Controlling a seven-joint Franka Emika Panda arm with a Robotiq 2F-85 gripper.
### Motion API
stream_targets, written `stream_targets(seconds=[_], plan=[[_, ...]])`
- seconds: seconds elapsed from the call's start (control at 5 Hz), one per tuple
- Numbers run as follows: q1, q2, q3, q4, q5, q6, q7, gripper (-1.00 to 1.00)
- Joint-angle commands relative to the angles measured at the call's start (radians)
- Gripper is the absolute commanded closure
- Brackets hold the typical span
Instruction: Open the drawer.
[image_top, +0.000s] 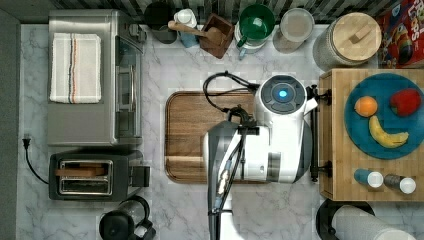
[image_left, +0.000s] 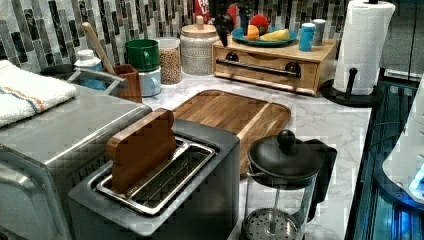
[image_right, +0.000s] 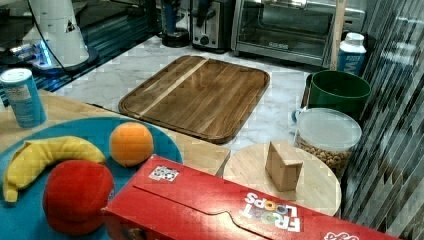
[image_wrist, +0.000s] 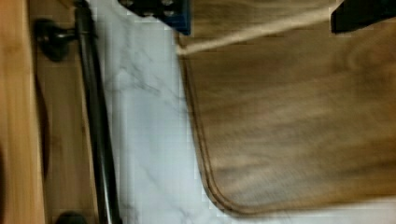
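While nothing sits between them, my fingers (image_wrist: 156, 11) count as item one: two tips held well apart, empty. My gripper (image_wrist: 259, 14) hangs over the near end of the cutting board.

Item two, directly beneath: the cutting board (image_wrist: 299, 121), dark walnut with a rounded corner and a pale stripe, lying flat.

Item three, one step out: a strip of marble counter (image_wrist: 144, 140), bare, separating the board from the drawer.

Item four, the one that matters: the handle (image_wrist: 95, 126), a long black bar on two posts, standing just off the drawer's face.

Item five: the drawer (image_left: 265, 75), a light wood box front. It sits flush in its housing, so I judge it shut. In the top view it lies at the right of the board, facing the top view's left.

Item six, on the housing: a blue plate (image_top: 350, 125) carrying fruit.

Governing relation: the bar lies sideways from my fingers, across the marble strip and away from the board. Its long axis runs parallel to the board's near edge, up and down in the top view. My arm (image_top: 260, 145) is the only one, and it is already close. I judge the next move a short shift toward the bar, fingers straddling it across its length, then a pull back over the board.
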Motion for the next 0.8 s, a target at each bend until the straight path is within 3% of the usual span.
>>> stream_targets(seconds=[0.2,0.6,0.8], plan=[[-0.062,-0.004,-0.059,0.040,-0.037,0.131,-0.321,-1.00],[-0.129,0.026,-0.052,0.025,-0.035,0.222,-0.431,-1.00],[-0.128,0.044,-0.063,-0.001,-0.060,0.283,-0.417,-1.00]])
